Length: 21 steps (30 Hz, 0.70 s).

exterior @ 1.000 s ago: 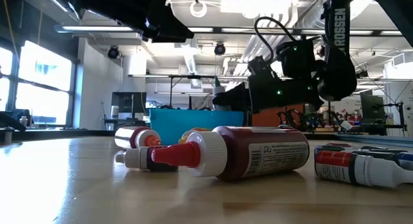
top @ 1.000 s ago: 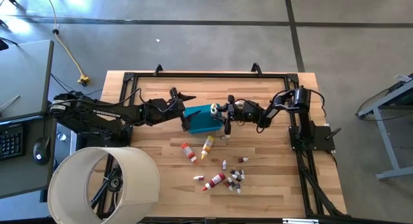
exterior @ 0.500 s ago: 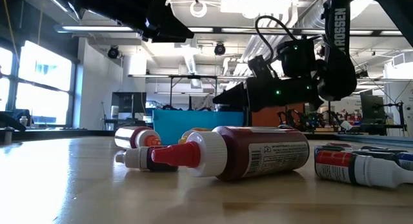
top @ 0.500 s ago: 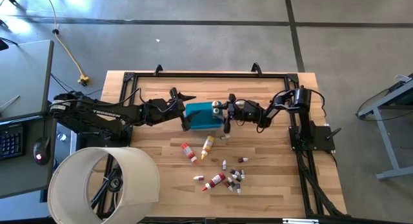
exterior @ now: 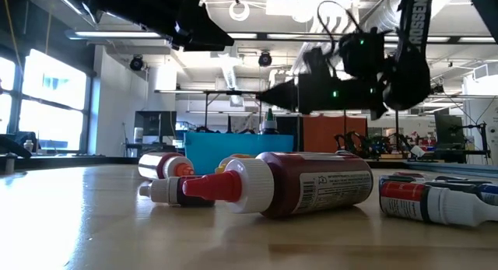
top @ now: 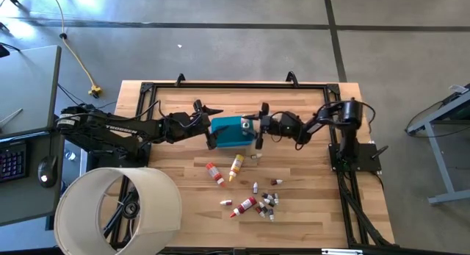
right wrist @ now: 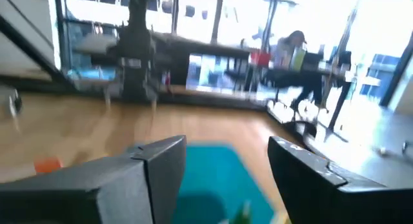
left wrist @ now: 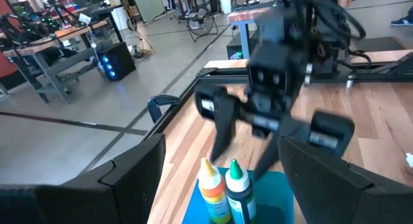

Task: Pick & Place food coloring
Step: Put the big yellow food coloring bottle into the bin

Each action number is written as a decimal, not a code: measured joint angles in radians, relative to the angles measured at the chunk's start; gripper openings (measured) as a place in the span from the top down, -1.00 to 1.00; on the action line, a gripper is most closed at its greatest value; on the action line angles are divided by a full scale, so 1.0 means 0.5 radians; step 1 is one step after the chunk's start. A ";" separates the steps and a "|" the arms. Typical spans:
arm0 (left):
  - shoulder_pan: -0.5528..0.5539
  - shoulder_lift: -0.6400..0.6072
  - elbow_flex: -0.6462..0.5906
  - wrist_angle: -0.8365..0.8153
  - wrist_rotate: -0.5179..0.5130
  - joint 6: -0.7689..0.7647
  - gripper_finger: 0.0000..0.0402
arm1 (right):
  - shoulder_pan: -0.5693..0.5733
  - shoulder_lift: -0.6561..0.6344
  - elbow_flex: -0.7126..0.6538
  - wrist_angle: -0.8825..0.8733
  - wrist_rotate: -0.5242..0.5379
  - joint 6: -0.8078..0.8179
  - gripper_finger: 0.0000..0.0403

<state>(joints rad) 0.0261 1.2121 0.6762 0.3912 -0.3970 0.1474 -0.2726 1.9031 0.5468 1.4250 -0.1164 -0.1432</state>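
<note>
blue tub (top: 228,132) sits mid-desk (top: 308,211) in the high view, the left gripper (top: 211,126) well above it at its side while the right gripper (top: 260,127) hangs at its other edge; loose food coloring (top: 250,200) lies nearer the front. low view: bottles lie on their sides. left wrist view: two bottles (left wrist: 226,193) stand in the tub, right fingers (left wrist: 222,130) spread wide and empty. left fingers: cannot tell.

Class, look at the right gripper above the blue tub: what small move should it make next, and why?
Probably swing toward the loose bottles: the right gripper is open and empty above the blue tub, where an orange bottle and a green bottle stand.
</note>
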 joint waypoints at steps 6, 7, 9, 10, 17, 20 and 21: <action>0.000 0.000 0.001 -0.114 0.003 -0.002 -0.49 | 0.077 -0.403 0.001 -0.287 -0.147 -0.186 0.00; -0.001 0.000 0.001 -0.183 0.004 -0.003 -0.49 | 0.110 -0.495 0.006 -0.435 -0.198 -0.215 0.00; -0.001 0.000 0.001 -0.339 0.055 -0.004 -0.49 | 0.192 -0.642 0.044 -0.819 -0.299 -0.322 0.00; 0.000 0.000 0.001 -0.407 0.107 -0.003 -0.49 | 0.241 -0.699 0.083 -1.006 -0.325 -0.378 0.00; -0.002 -0.015 0.000 -0.526 0.114 -0.040 -0.49 | 0.568 -0.683 0.611 -2.122 -0.352 -0.635 -0.01; -0.002 -0.076 0.004 -0.524 -0.050 0.080 -0.49 | 0.634 -0.559 0.883 -2.605 -0.319 -0.682 -0.01; -0.002 -0.098 0.002 -0.553 -0.097 0.115 -0.49 | 0.649 -0.511 0.976 -2.740 -0.299 -0.715 -0.01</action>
<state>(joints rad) 0.0254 1.1632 0.6771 0.1145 -0.4456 0.2048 0.0520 1.6478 1.0348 0.0552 -0.2658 -0.5007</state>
